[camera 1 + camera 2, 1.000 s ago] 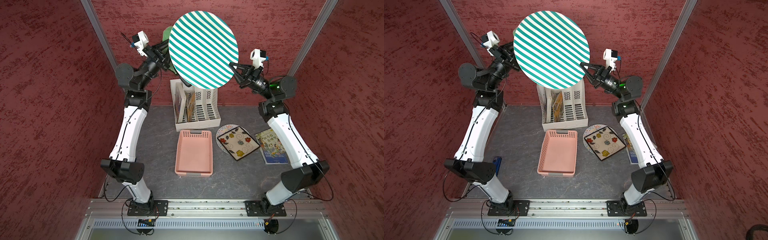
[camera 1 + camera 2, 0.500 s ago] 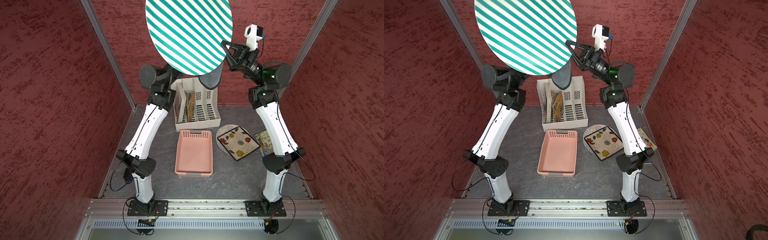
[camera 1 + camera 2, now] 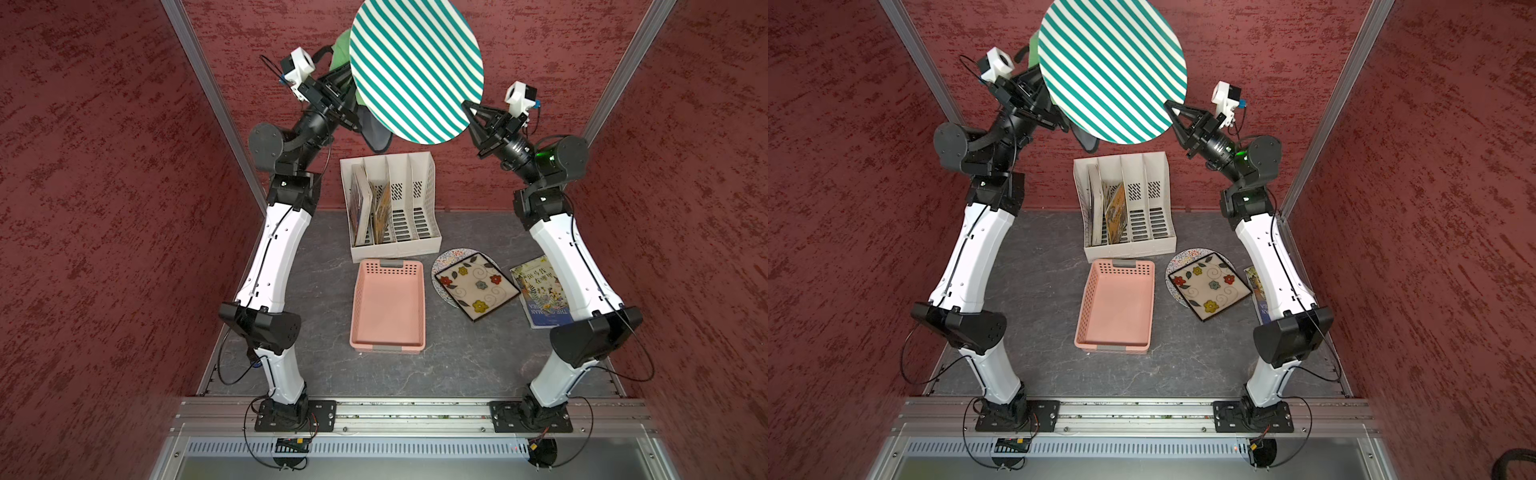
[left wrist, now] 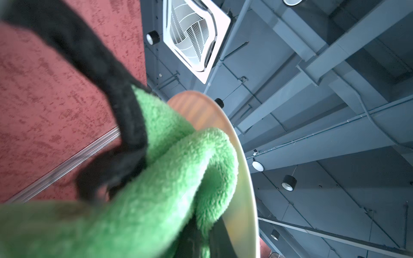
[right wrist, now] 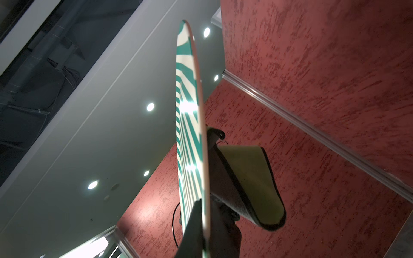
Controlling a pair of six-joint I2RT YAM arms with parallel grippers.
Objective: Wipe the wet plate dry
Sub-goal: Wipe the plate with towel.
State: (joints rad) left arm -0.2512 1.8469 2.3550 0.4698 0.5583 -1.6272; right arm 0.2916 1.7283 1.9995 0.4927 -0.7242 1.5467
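Note:
A round plate (image 3: pixel 415 70) (image 3: pixel 1113 70) with teal and white stripes is held high in the air, tilted on edge, in both top views. My right gripper (image 3: pixel 467 106) (image 5: pixel 204 214) is shut on the plate's rim (image 5: pixel 190 134). My left gripper (image 4: pixel 201 241) is shut on a green cloth (image 4: pixel 167 178) with a dark border. The cloth (image 3: pixel 341 50) lies against the plate's plain back (image 4: pixel 241 178). A fold of the cloth (image 5: pixel 252 178) hangs behind the plate. The left fingertips are hidden behind the plate in the top views.
Below on the grey table stand a white file rack (image 3: pixel 419 208) with books and a pink basket (image 3: pixel 388 303). A square flowered dish (image 3: pixel 476 286) lies on a round one, next to a book (image 3: pixel 540 291). Red walls close in on three sides.
Half a second ago both arms held the plate higher and further left. It has come back down and to the right. Both grips are unchanged.

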